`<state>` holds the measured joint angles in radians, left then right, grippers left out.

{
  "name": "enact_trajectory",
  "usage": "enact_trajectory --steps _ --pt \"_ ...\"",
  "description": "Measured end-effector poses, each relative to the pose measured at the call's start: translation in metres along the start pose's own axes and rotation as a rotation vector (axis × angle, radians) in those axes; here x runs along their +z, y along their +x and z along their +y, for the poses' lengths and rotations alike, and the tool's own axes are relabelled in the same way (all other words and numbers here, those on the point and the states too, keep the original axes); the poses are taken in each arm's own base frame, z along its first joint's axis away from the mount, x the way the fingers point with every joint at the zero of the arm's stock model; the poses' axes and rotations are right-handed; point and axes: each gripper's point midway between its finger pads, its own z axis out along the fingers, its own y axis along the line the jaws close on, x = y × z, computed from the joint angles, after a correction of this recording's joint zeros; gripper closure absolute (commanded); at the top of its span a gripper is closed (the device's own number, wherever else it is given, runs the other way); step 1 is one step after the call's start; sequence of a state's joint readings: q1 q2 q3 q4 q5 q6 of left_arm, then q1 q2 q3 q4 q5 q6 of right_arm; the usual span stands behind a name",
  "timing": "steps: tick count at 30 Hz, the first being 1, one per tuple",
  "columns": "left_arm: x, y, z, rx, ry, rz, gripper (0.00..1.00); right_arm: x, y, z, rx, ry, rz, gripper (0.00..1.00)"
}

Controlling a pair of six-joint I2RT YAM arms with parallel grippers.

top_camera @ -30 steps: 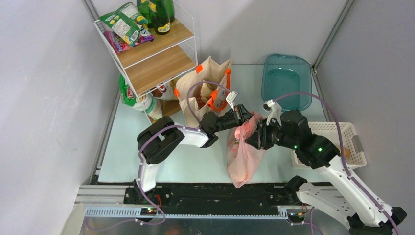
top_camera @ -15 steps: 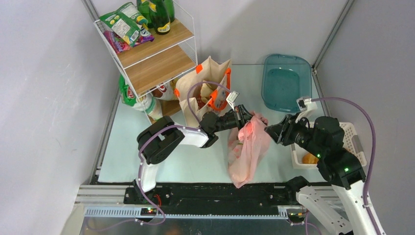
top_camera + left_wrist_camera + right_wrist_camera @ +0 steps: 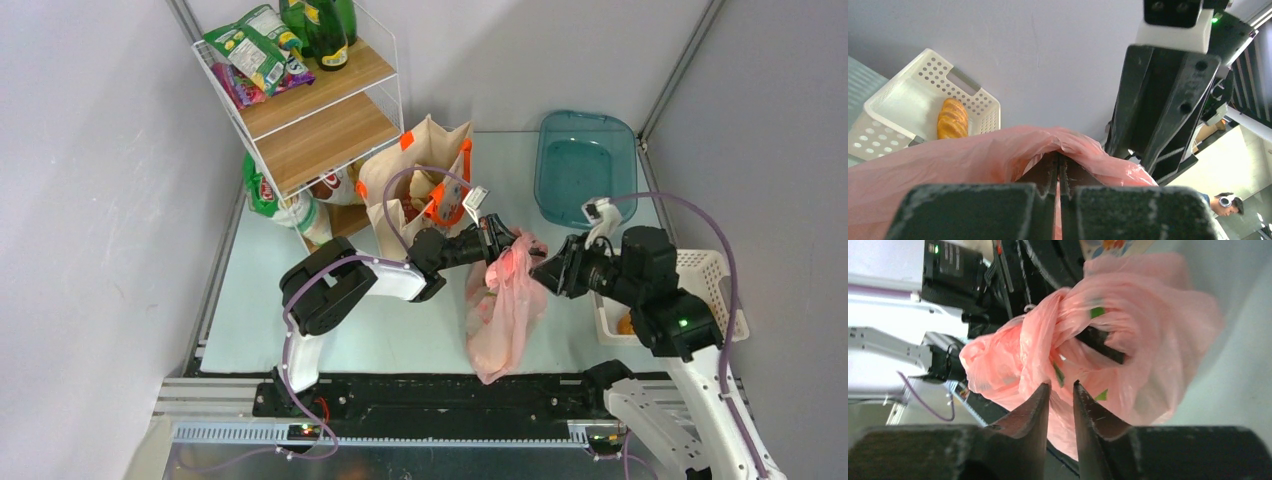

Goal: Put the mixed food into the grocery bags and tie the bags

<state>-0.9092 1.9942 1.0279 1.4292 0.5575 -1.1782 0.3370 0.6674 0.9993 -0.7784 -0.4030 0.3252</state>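
The pink plastic bag (image 3: 505,310) hangs at the table's middle, its top bunched. My left gripper (image 3: 503,242) is shut on that bunched top; in the left wrist view (image 3: 1058,159) pink film (image 3: 948,160) drapes over the closed jaws. My right gripper (image 3: 541,268) is just right of the bag's top, jaws a narrow gap apart, nothing between them; in the right wrist view (image 3: 1060,386) its tips sit against the bag (image 3: 1148,340). Green patches (image 3: 1096,312) show through the film. A bread roll (image 3: 952,118) lies in the white basket (image 3: 715,275). The beige tote (image 3: 425,180) stands behind.
A wire shelf (image 3: 310,100) with bottles and snack packets stands at the back left. A teal tray (image 3: 585,165) sits at the back right. The white basket is close under my right arm. Purple cables loop over both arms.
My right gripper let go of the bag's top and pulled away right, then came partway back left toward it. The left gripper kept its hold without moving.
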Motion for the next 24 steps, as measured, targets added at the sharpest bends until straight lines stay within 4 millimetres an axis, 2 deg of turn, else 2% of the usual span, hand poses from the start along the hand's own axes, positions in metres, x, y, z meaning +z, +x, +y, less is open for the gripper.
enact_trajectory --steps 6,10,13,17,24 --pt "-0.001 0.003 0.005 -0.005 -0.005 0.007 1.00 0.023 0.041 0.017 0.023 -0.113 0.134 0.76" --pt "-0.001 0.004 0.005 -0.005 -0.004 0.010 1.00 0.034 0.049 0.028 0.010 -0.147 0.170 0.74" --pt "-0.001 0.004 0.005 -0.006 -0.005 0.011 1.00 0.039 0.049 0.026 0.019 -0.134 0.168 0.66" --pt "-0.002 0.005 0.006 -0.008 -0.005 0.012 1.00 0.036 0.041 0.020 0.031 -0.114 0.127 0.55" --pt "-0.002 0.007 0.003 -0.025 0.004 0.027 1.00 0.013 0.015 0.009 0.064 -0.103 -0.012 0.50"
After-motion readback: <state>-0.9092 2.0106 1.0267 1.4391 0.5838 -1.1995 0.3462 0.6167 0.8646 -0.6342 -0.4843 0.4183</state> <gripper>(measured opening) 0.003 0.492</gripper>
